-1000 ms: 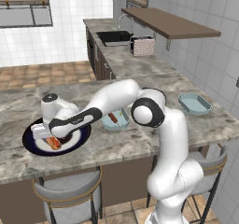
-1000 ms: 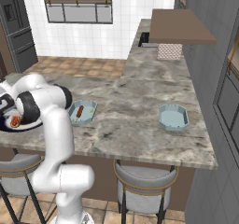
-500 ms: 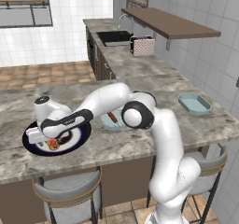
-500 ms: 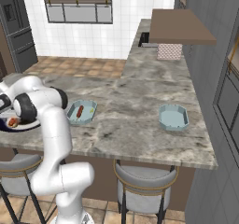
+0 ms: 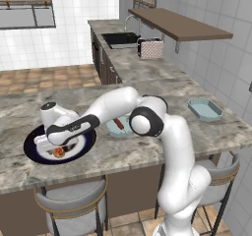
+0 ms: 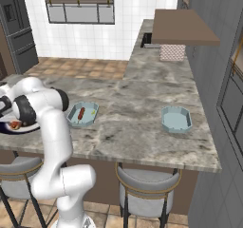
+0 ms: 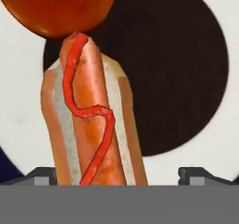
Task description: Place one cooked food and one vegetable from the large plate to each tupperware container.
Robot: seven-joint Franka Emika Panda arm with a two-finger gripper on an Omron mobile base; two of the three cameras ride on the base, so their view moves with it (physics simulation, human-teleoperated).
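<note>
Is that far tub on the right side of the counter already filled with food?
No. In the right base view the far tupperware container shows only its bare pale inside, while the near tupperware container holds a sausage.

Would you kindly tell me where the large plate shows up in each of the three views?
Left base view: large plate at lower left, under the hand.
Right base view: large plate at the far left edge, behind the arm.
Hand view: plate's white ring and dark centre behind the hot dog.
Shared landmark: the hot dog, red on the plate.
</note>
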